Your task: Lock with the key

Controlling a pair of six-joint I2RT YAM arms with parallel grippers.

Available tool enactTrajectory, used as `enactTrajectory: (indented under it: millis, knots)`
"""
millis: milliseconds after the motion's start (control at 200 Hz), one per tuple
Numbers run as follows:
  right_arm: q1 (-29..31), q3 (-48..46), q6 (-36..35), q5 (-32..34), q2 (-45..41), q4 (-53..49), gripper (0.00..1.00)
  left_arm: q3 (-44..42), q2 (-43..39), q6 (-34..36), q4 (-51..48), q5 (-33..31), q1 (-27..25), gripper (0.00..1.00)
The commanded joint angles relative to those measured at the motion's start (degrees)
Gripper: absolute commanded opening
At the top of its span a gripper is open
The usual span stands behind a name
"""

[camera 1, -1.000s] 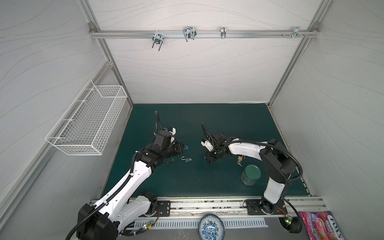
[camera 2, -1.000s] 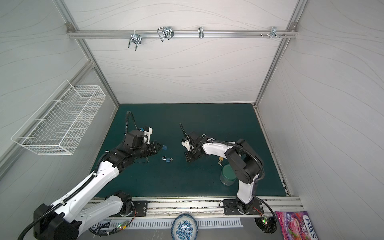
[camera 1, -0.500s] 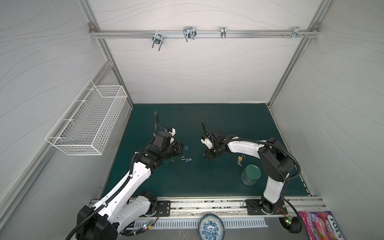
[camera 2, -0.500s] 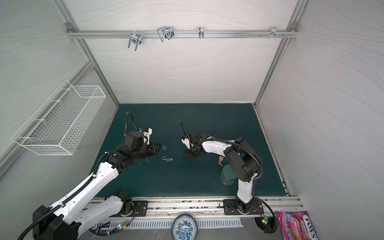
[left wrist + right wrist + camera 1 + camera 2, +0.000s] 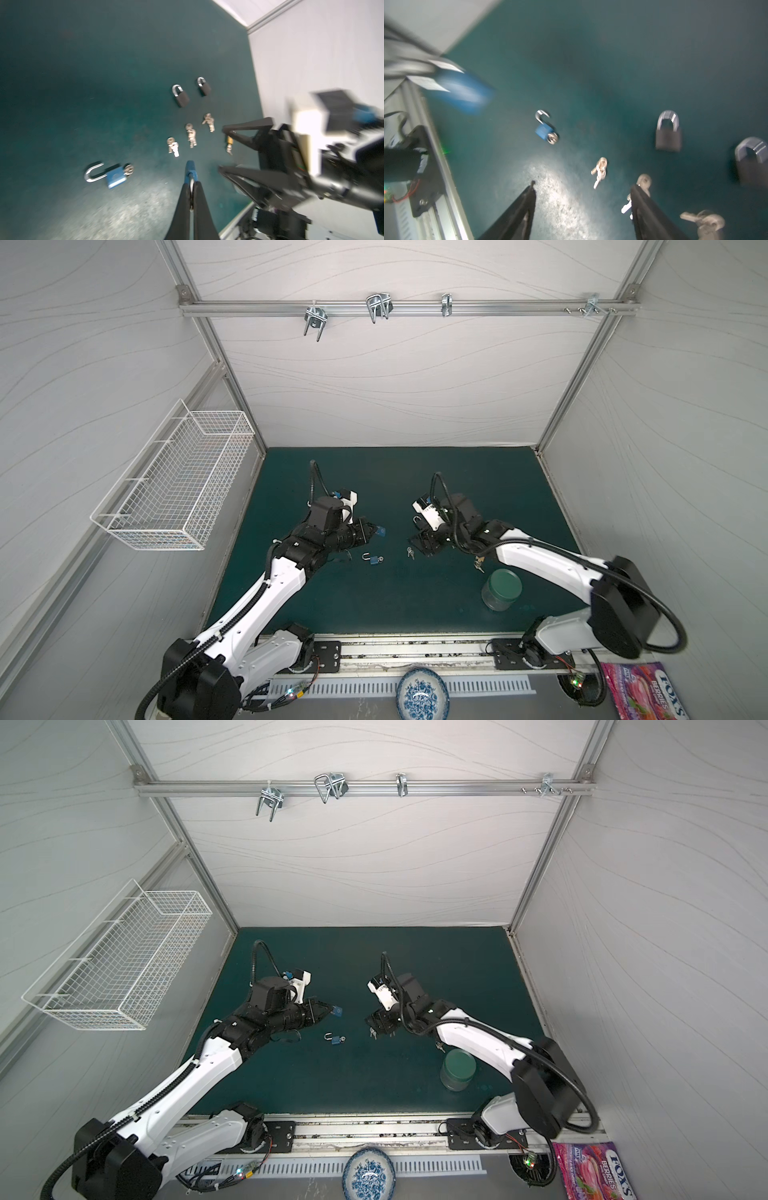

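Above the green mat (image 5: 415, 614), left gripper (image 5: 192, 185) clamps a blue padlock (image 5: 190, 169) (lifted clear); right gripper (image 5: 583, 193) hangs spread over loose keys (image 5: 600, 168).

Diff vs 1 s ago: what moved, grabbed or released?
Right gripper opened its fingers and holds nothing; a key bunch lies on the mat just ahead, possibly let go. Its arm shifted slightly rightward. Unchanged: left gripper shut on a blue padlock in the air; second blue padlock and jar unmoved.
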Motion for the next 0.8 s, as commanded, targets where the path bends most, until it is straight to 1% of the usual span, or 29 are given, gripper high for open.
enactTrajectory:
  millis: [0,85,125,140,165,285,385,510,650,795]
  knots:
    - [0.8,-1.4,-7.6,-3.0,-5.2,4.4,0.80,4.4,1.9,-2.0,10.0,11.0,0.3,0.00]
    - [2.3,-2.3,-11.7,-3.4,-8.5,4.9,0.81,4.9,3.3,-3.5,13.7,16.1,0.2,0.00]
    - [2.9,-2.8,-13.0,-4.3,-10.3,5.1,0.81,4.6,3.5,-4.1,15.5,17.6,0.1,0.00]
    - [3.0,-3.0,-14.8,-4.7,-10.9,5.1,0.81,4.6,3.6,-4.1,15.9,18.0,0.1,0.00]
    - [3.3,-3.2,-16.0,-5.2,-11.8,4.8,0.80,4.6,3.6,-4.2,16.4,18.7,0.0,0.00]
    - [3.7,-4.0,-21.2,-6.3,-15.4,3.0,0.80,5.1,3.2,-4.0,17.3,20.3,-0.6,0.00]
    - [3.7,-5.2,-25.1,-5.5,-17.5,3.4,0.75,5.5,3.1,-3.3,17.1,21.2,-2.1,0.00]
    - [3.7,-4.9,-27.4,-4.7,-18.8,4.2,0.67,5.1,2.9,-3.1,17.6,22.1,-4.1,0.00]
    - [3.7,-2.1,-28.6,-4.6,-17.2,1.9,0.63,5.6,2.9,-3.1,18.0,22.6,-5.2,0.00]
    - [4.1,-1.1,-29.4,-2.3,-15.2,1.5,0.59,5.6,2.5,-3.0,18.5,22.6,-5.6,0.00]
